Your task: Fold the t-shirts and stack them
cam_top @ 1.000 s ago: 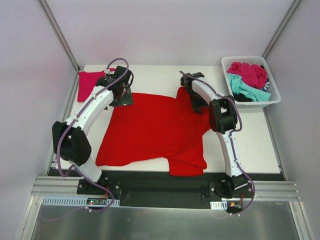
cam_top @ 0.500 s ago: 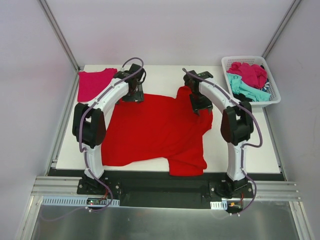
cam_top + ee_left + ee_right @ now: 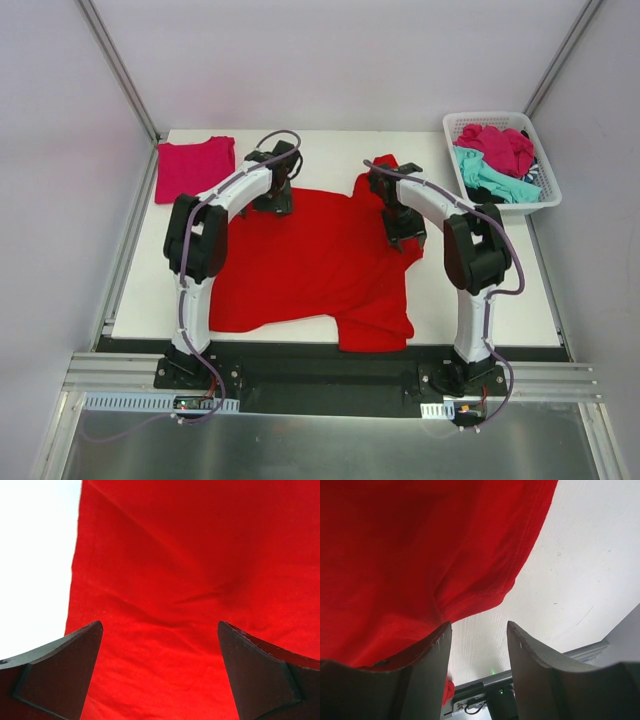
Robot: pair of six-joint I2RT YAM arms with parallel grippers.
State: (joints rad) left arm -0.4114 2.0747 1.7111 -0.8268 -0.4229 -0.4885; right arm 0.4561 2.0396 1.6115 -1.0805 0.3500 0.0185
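Observation:
A large bright red t-shirt (image 3: 310, 260) lies spread and creased across the middle of the white table (image 3: 500, 280). My left gripper (image 3: 272, 203) hangs over its far left edge. In the left wrist view that gripper (image 3: 160, 630) is open wide with only red cloth (image 3: 200, 555) below it. My right gripper (image 3: 404, 228) is at the shirt's right sleeve. In the right wrist view it (image 3: 477, 630) is open with bare table between the fingers, and the red cloth (image 3: 395, 545) hangs beside its left finger. A folded magenta-pink t-shirt (image 3: 195, 165) lies at the far left corner.
A white lattice basket (image 3: 548, 200) stands at the far right corner, holding a magenta shirt (image 3: 500, 145), a teal one (image 3: 485, 178) and something dark. Frame posts rise at both far corners. A black rail runs along the near edge behind the arm bases.
My left gripper has swung right, away from the pink shirt, onto the red shirt's far edge. My right gripper has come nearer along the right sleeve, and a red tip now shows behind it.

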